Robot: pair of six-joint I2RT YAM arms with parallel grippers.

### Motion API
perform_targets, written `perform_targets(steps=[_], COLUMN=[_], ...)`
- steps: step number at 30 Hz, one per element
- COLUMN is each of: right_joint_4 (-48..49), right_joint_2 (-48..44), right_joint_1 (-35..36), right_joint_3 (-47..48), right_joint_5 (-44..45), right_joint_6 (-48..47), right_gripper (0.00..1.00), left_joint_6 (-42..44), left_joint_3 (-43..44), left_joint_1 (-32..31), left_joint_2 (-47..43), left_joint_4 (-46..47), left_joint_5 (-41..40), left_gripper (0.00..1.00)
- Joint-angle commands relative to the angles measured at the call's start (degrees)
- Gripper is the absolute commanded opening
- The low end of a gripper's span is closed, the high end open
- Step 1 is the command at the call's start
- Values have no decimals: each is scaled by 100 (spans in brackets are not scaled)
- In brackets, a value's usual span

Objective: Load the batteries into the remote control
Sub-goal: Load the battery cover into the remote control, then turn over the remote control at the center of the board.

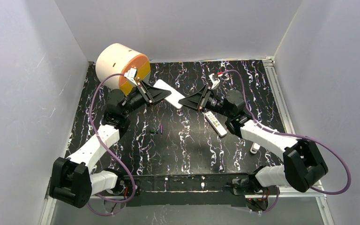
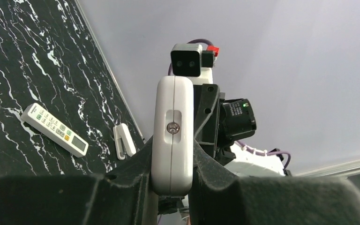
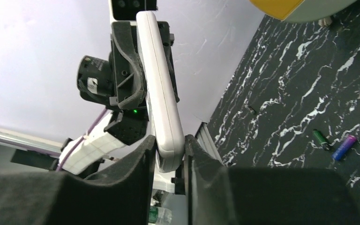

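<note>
**Operator:** Overhead view: what are the grippers holding?
**Manual:** You are seeing the left gripper (image 1: pixel 158 93) and the right gripper (image 1: pixel 191 101) each clamping one end of the white remote control (image 1: pixel 172 96), which is hanging above the table (image 1: pixel 187 154). Two batteries (image 1: pixel 161 128) are lying on the table between the arms. A second remote (image 1: pixel 215 123) is lying beside the right arm.
**Operator:** Left wrist view?
**Manual:** Your left jaws are pinching the remote's broad faces, nearly closed.
**Operator:** Right wrist view?
**Manual:** Your right jaws are squeezing the opposite end, standing slightly apart. The green battery (image 3: pixel 319 138) and purple battery (image 3: pixel 345 146) are resting near each other.
</note>
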Motion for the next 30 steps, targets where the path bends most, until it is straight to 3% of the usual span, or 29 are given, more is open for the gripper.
perform_targets(steps=[1,5,7,11,16,23,30], right_joint_4=[-66,-1907,-2331,-3534,-3267,-2814,-1841], right_joint_2=[-294,-848,-1031,-1050,-965,-454,72], right_joint_1=[338,-121,-279,-300,-256,144,326], right_joint_3=[-4,141,261,781,702,703,666], right_joint_5=[109,-666,-1159,-1798,-2582,-2555,-2629], right_joint_6=[-802,-2296,-2815,-3897,-3836,-3523,-2808], right_gripper=[45,71,77,79,80,67,37], left_joint_6=[397,589,692,957,1246,1513,1642], left_joint_3=[188,337,373,379,350,320,313], left_joint_1=[-653,-341,-285,-243,-238,-238,-238], left_joint_2=[-27,102,159,130,-44,-161,-310], left_joint_4=[-547,-609,-636,-818,-989,-1215,-1346], left_joint_5=[1636,2148,2414,2687,2636,2621,2618], left_gripper=[0,0,0,0,0,0,0])
